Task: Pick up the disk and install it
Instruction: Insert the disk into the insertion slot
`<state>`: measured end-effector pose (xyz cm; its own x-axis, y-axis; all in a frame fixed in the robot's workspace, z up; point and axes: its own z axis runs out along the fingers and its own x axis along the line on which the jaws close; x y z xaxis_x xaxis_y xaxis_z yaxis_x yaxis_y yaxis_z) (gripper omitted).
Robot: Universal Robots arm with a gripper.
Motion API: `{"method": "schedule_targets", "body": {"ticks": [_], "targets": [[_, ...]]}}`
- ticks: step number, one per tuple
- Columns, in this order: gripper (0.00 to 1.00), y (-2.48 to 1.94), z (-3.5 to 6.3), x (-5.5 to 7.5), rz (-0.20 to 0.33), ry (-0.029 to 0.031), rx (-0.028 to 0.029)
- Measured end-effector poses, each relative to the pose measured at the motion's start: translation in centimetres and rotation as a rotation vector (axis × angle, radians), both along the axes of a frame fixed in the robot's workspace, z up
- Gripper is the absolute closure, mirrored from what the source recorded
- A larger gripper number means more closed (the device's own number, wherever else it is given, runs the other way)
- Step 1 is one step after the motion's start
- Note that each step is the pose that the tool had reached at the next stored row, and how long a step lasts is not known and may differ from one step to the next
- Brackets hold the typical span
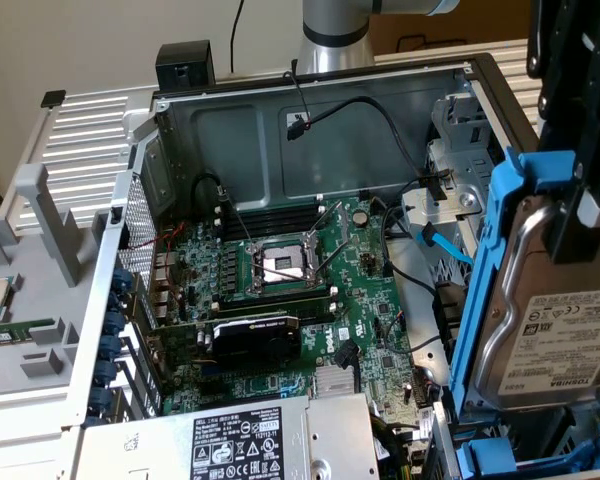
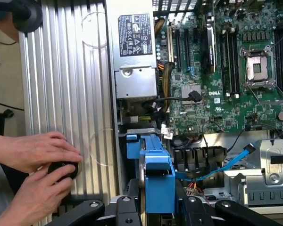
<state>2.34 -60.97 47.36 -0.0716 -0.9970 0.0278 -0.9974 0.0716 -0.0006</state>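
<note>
The hand (image 2: 158, 207) is clamped on the disk (image 1: 565, 335), which stands upright in its grip.

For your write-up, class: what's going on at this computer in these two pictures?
A robot arm holds the disk on edge, its jaws closed on the disk's blue frame. The disk hangs above the open case, at the exterior view's right, and is not yet seated in a bay. The motherboard lies exposed inside. Outside the case, a person's hands are on a small black knob.
</note>
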Motion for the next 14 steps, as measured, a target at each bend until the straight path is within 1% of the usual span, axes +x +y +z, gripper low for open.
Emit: {"method": "schedule_targets", "body": {"ticks": [3,14], "targets": [[0.63,0.00,-0.01,0.00,0.019,-0.0001,0.0004],[0.63,0.01,-0.01,0.00,0.035,-0.0001,0.0006]]}}
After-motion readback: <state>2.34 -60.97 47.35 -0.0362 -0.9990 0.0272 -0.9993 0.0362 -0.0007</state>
